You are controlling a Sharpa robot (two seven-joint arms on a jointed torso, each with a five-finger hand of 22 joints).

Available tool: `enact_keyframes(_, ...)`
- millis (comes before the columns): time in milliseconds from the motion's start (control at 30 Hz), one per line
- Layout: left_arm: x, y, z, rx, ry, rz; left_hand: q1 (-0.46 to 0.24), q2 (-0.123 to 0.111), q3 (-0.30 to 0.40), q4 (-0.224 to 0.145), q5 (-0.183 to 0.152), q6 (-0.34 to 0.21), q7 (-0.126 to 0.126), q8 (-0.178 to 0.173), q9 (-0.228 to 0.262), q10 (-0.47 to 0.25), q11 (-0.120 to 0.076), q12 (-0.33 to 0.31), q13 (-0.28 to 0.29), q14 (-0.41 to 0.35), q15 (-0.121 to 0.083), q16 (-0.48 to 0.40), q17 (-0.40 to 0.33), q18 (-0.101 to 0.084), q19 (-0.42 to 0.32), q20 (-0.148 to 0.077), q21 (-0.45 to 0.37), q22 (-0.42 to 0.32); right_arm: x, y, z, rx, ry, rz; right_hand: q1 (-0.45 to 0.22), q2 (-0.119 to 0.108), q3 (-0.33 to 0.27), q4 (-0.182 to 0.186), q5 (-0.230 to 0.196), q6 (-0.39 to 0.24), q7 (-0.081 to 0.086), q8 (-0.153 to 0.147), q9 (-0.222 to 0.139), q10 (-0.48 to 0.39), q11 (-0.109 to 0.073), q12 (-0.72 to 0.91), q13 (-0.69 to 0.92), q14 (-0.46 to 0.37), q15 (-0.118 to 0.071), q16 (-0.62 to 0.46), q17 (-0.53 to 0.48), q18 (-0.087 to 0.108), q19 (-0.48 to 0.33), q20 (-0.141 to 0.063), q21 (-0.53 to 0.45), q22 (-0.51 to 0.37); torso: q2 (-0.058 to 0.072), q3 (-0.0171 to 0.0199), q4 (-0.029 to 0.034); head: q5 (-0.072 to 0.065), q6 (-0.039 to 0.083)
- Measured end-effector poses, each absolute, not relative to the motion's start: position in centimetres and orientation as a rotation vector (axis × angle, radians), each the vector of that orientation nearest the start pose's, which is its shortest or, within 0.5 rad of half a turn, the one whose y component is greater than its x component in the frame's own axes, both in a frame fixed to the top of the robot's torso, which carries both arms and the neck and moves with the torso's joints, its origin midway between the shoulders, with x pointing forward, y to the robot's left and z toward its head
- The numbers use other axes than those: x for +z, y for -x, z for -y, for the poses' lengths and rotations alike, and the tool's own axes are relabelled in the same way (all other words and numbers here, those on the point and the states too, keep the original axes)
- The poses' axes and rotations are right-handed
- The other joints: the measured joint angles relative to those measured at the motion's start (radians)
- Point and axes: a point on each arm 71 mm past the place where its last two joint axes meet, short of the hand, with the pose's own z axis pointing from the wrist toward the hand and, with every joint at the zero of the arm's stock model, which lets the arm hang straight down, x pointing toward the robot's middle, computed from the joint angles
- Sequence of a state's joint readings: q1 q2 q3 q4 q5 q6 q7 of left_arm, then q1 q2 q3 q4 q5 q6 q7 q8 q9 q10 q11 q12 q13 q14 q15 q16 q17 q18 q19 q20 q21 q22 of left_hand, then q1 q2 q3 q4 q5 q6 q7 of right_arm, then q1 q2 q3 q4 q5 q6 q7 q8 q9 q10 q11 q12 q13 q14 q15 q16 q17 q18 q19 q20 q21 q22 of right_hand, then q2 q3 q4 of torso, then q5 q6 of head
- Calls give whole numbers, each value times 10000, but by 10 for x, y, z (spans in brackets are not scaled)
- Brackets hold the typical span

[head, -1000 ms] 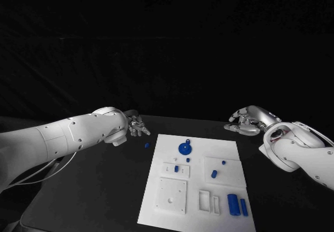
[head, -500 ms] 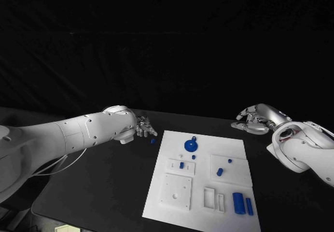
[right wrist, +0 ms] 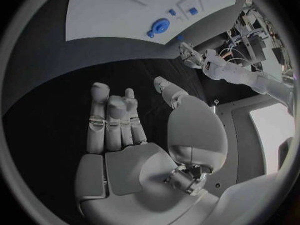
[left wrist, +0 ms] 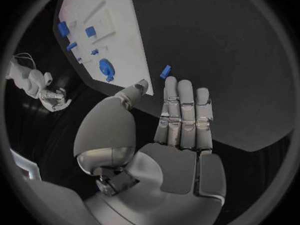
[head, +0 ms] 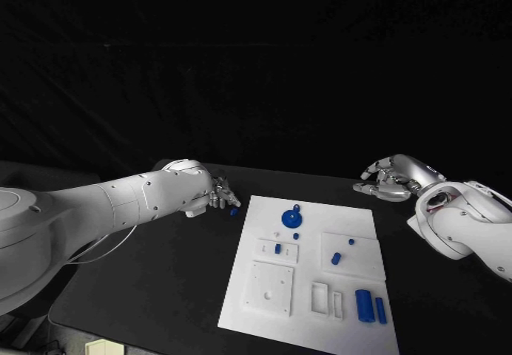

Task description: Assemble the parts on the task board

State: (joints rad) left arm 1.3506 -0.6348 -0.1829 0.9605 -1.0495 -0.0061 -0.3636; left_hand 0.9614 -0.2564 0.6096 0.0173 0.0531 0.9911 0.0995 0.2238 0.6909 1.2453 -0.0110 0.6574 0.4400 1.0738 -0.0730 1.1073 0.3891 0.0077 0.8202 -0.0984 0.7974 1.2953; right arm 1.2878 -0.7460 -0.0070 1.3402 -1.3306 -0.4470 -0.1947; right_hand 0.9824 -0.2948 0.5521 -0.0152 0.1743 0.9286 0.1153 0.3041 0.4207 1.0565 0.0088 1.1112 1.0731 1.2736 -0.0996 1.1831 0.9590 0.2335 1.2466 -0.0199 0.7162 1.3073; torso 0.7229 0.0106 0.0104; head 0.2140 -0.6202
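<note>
Board [head: 352,296] mid-table, flat; blue disc [head: 290,217] near its far edge, small pegs [head: 335,258] at centre, two cylinders [head: 371,305] at near right corner; loose blue part [head: 234,211] on table just off board's far left corner; left hand [head: 222,195] beside it, fingers straight, holding nothing; right hand [head: 391,180] beyond far right corner, empty, fingers part curled.

A black table [head: 160,281] fills the lower part of the head view. Behind its far edge hangs a dark, creased backdrop [head: 256,89]. The light is dim.
</note>
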Motion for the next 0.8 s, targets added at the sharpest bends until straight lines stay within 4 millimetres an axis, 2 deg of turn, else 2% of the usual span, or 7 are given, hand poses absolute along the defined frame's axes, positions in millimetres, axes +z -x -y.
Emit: enact_keyframes(800,-222,-586,-289,-1355,3648,-20792,-70,71,-27,83,0,0,0,0,1,-1,1,0,40,0,0,0,30,0,0,0,-36,32,-133,-541,214,5575,-1139,-14954,0,0,-29,29,0,19,-10,0,1,2,1,0,-9,-2,2,0,-3,0,1,3,0,6,-12,-2,10,-90,-41)
